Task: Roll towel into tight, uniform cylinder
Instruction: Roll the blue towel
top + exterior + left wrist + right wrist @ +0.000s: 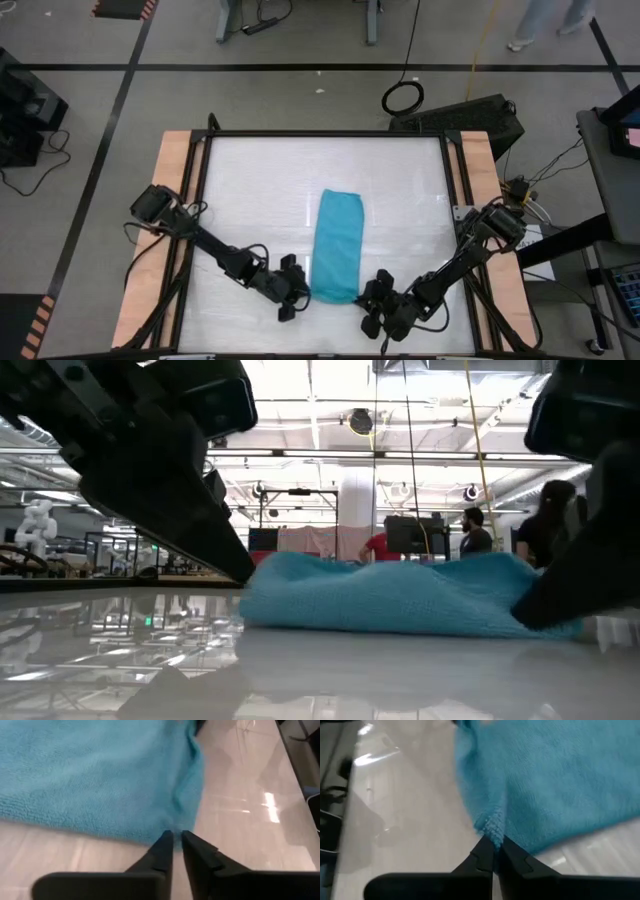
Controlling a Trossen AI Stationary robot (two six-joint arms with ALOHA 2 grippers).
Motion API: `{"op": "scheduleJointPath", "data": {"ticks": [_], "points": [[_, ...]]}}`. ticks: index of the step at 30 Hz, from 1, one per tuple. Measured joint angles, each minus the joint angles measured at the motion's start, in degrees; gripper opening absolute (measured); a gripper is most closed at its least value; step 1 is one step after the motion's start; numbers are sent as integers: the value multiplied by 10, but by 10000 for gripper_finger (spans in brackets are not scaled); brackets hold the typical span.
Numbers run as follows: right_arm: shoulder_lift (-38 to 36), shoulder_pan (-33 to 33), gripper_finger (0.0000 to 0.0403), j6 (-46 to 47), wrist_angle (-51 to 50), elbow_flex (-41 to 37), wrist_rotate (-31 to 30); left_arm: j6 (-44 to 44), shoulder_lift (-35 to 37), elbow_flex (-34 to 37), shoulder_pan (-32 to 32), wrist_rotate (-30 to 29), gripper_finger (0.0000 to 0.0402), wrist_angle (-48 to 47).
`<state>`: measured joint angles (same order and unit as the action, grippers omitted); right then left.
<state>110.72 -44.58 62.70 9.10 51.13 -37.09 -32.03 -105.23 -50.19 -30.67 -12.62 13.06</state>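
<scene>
The turquoise towel (337, 245) lies on the white tabletop as a long narrow strip running from far to near, with its underside on the table. My left gripper (293, 297) is at the strip's near left corner, its fingers almost together on the cloth's edge. My right gripper (372, 300) is at the near right corner, shut on the cloth. In the low view the towel (400, 595) is a low mound between the two grippers. My left gripper has the towel's near edge by its left corner (169, 827) at its fingertips, coming low from the table's near left side. A crease runs from the tips into the cloth. The towel lies on the table. My right gripper pinches the towel's near right corner (493, 827) between its two fingertips, coming low from the table's near right side. The cloth puckers up at the tips. One layer or several, I cannot tell. The rest of the towel lies on the table.
The white tabletop (260, 190) is framed by a dark rim with wooden side rails (170, 170). Bare table lies on both sides of the towel and beyond its far end. People stand in the room behind the table (475, 530).
</scene>
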Motion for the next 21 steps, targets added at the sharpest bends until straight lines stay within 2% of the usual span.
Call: {"op": "scheduleJointPath", "data": {"ticks": [6, 10, 16, 21], "points": [[0, 0, 1, 29, -5, 0, 0, 48, 0, 0, -8, -15, 142, 17], [0, 0, 1, 41, -6, 0, 0, 91, 0, 0, -18, -30, 182, 20], [0, 1, 1, 52, -8, 0, -1, 172, 0, 0, -51, -91, 191, 20], [0, 2, 1, 56, -9, 0, -1, 280, 0, 0, -93, -161, 191, 21]]}}
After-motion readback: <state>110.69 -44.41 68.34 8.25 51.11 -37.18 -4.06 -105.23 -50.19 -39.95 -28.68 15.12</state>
